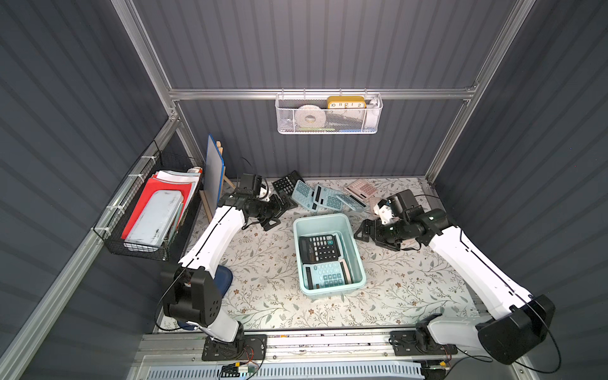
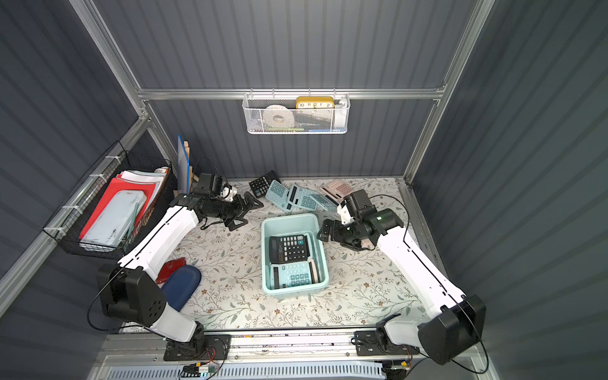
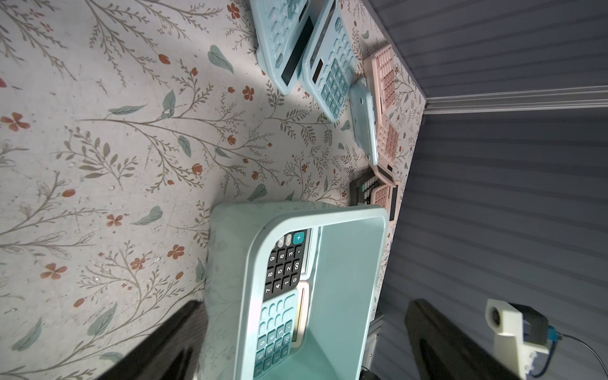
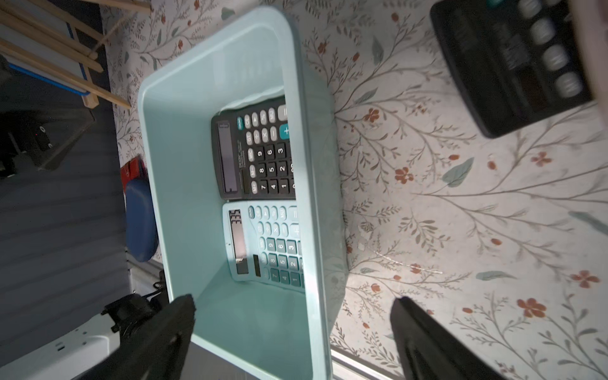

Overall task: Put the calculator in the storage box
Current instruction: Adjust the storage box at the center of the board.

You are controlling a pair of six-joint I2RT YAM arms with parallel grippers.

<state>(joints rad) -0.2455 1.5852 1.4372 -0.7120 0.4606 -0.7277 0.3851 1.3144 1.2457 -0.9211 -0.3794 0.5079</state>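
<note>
Calculator (image 2: 289, 248) (black) in storage box (image 2: 289, 227)

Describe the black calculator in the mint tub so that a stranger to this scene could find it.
On the flower-patterned table, find the mint storage box at the middle. Two calculators show face up inside; take the one nearer the back wall. It is the black calculator with a teal plus key, unlike the pale blue calculator beside it.
</note>
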